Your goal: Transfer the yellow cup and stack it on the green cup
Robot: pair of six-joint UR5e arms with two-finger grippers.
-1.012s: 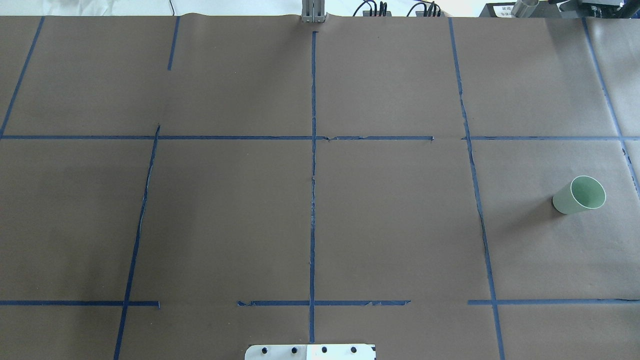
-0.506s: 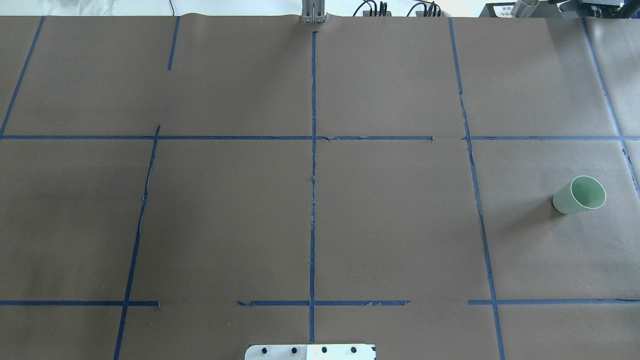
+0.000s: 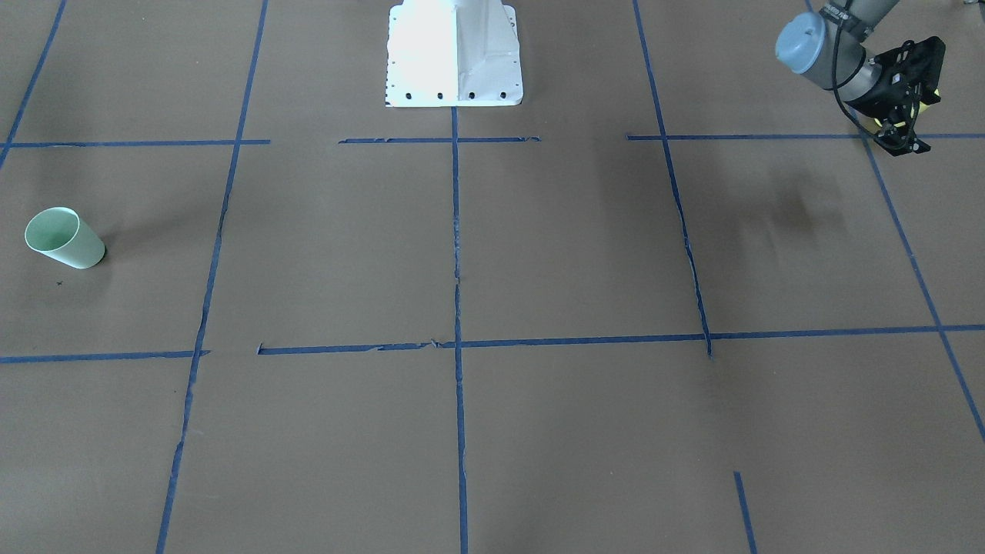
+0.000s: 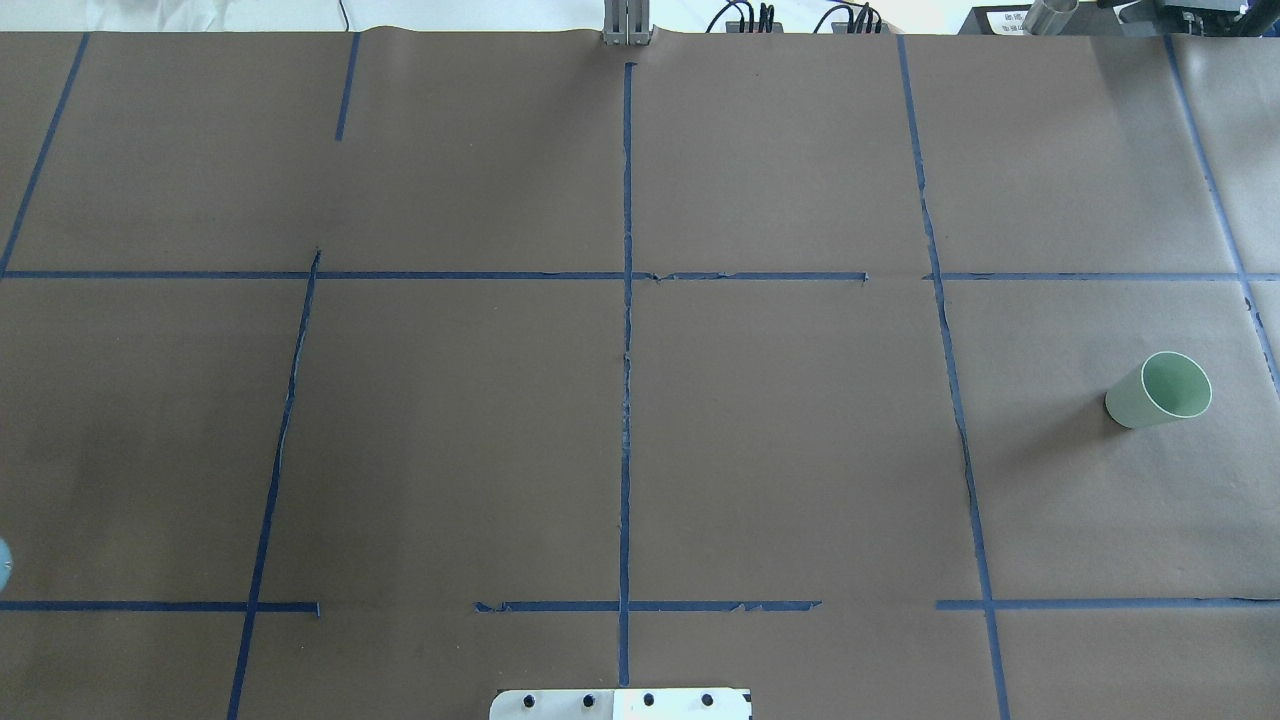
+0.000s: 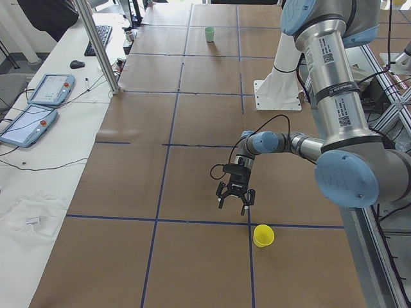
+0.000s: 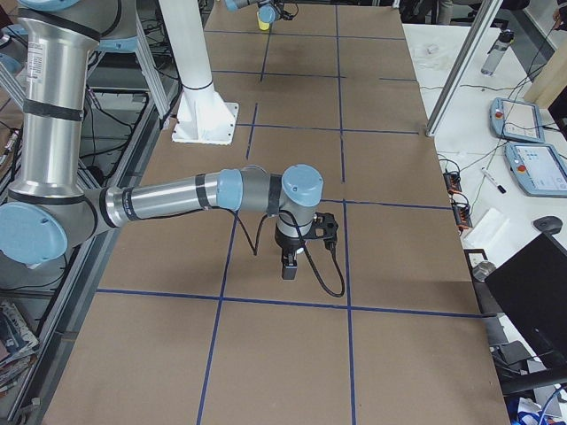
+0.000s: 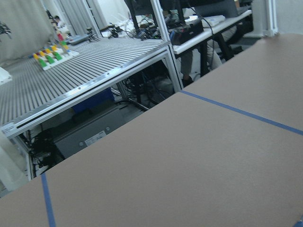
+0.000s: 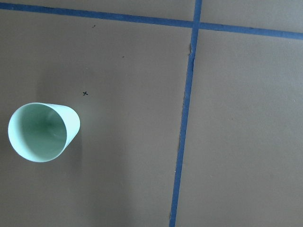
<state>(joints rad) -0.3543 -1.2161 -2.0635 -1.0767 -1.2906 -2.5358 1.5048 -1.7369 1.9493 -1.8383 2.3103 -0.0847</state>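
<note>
The yellow cup (image 5: 263, 235) stands upright on the brown table near its left end; it also shows far off in the exterior right view (image 6: 265, 18). My left gripper (image 5: 234, 203) hangs open and empty well above the table, a short way beside the cup and not touching it. In the front view this gripper (image 3: 899, 143) mostly hides the cup. The green cup (image 4: 1158, 390) stands upright at the far right, also in the front view (image 3: 64, 238) and below the right wrist camera (image 8: 43, 132). My right gripper (image 6: 291, 266) hovers above the table; it is open and empty.
Blue tape lines (image 4: 626, 330) divide the brown paper table cover. The white robot base (image 3: 454, 54) stands at the table's near middle edge. Tablets (image 5: 29, 119) and a metal post (image 5: 99, 48) are on the side bench. The left wrist view shows the table edge (image 7: 118, 130) and racks beyond.
A pale blue part of the left arm has come into the overhead view at its left edge. The green cup has not moved.
</note>
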